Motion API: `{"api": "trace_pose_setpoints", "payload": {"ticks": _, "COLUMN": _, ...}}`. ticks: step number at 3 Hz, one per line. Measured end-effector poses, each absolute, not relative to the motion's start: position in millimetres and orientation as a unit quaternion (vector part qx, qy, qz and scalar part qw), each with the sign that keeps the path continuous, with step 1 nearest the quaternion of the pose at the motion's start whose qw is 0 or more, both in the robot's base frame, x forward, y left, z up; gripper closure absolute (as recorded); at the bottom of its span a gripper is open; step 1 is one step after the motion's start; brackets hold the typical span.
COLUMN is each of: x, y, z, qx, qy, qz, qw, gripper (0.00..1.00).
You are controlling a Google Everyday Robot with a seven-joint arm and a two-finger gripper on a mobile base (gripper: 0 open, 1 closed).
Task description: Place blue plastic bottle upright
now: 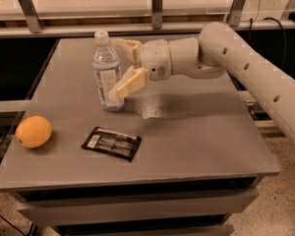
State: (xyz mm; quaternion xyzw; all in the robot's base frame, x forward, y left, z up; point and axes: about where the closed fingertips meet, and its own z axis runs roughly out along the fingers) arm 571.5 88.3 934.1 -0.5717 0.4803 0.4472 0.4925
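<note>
Where the grey surface (196, 132) runs toward its far left part, the blue plastic bottle (104, 65) stands upright on its base, white cap on top. The tool (116, 68) reaches in from the right with its two pale fingers (130, 82) spread apart, one on the near side of the bottle and one behind it. I cannot tell if the near one touches the bottle. The white arm (255, 77) stretches off to the right. Nearer, a flat black packet (111, 142) lies on the surface, and an orange (33, 131) sits at the near left edge.
</note>
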Motion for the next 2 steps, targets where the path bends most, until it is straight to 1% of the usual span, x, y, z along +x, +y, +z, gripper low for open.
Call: {"api": "trace_pose_setpoints", "payload": {"ticks": 2, "x": 577.5, "y": 69.2, "z": 945.6, "qx": -0.598, "qy": 0.506, "qz": 0.380, "qw": 0.491, "gripper": 0.00}}
